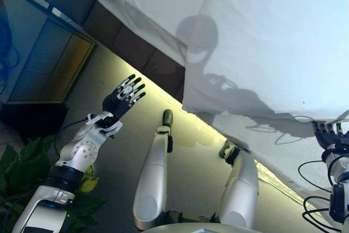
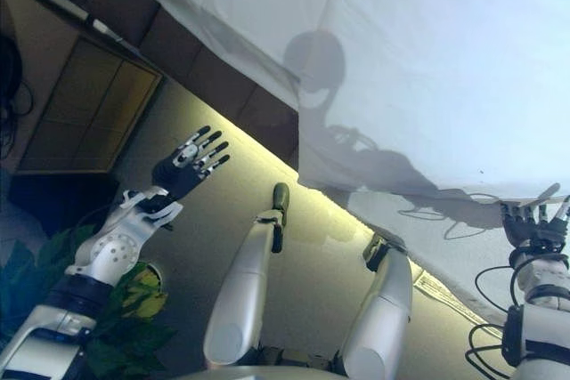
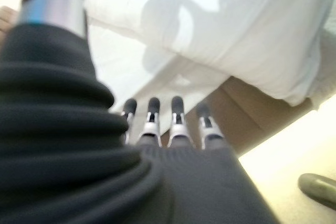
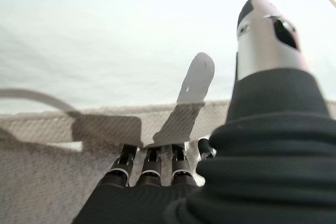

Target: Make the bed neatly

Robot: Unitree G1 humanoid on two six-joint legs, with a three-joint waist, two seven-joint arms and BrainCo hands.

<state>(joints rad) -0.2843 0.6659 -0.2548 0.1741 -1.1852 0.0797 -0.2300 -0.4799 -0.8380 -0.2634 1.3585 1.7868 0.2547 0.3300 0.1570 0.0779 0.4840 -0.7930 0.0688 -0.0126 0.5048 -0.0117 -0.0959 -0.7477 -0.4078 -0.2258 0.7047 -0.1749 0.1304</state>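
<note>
A: White sheet (image 1: pixel 262 42) drapes the bed, twelve to three o'clock; looks light, limp.

B: Grab its hanging hem. Right hand (image 2: pixel 533 224), four o'clock, fingers straight at that edge, holding nothing; left hand (image 1: pixel 124 97), nine o'clock, splayed, clear.

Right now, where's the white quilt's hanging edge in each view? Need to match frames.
Left eye view: white quilt fills the upper right, edge by the right hand.
Right eye view: same, edge by that hand.
Left wrist view: beyond the left hand.
Right wrist view: directly past the fingers.
Shared landmark: the brown bed base.
</note>
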